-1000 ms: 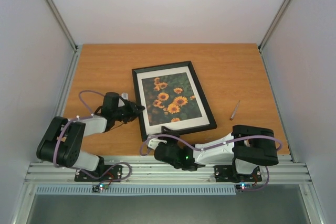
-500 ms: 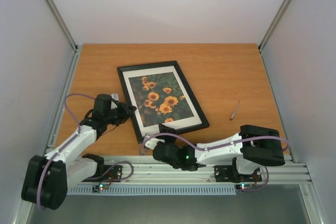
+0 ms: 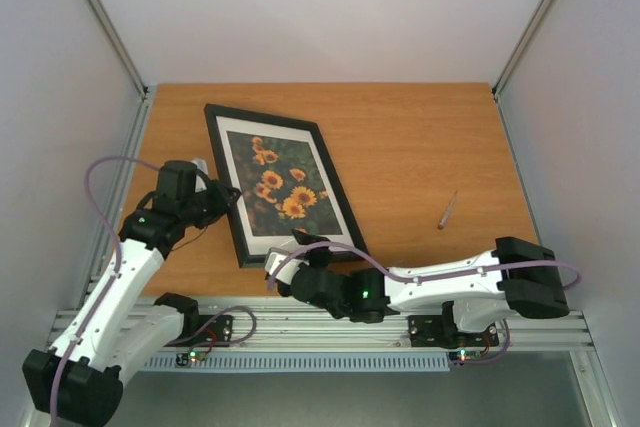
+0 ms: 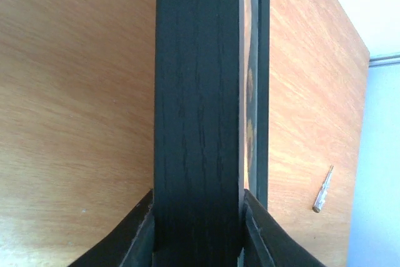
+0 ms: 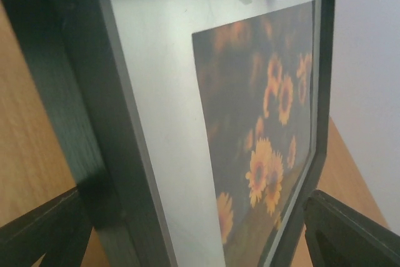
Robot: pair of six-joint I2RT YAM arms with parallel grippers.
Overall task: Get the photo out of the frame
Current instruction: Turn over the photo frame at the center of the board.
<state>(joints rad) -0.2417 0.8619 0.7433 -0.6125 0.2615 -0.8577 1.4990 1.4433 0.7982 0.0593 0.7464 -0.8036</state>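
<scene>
Near edge: my right end effector (image 3: 303,247) is released, jaws wide either side of the frame's (image 3: 262,116) near short bar, gripping nothing. Beyond it, my left end effector (image 3: 226,201) is clenched on the frame's long left bar. The photo (image 3: 278,182) lies inside the frame, face up within a white mat (image 3: 230,139), over the worktop (image 3: 430,147). Risk: one narrow pinch on one bar is my only hold, so any lift may let the frame pivot, slip and strike the worktop corner-first. My open right fingers may also knock the near bar sideways.
</scene>
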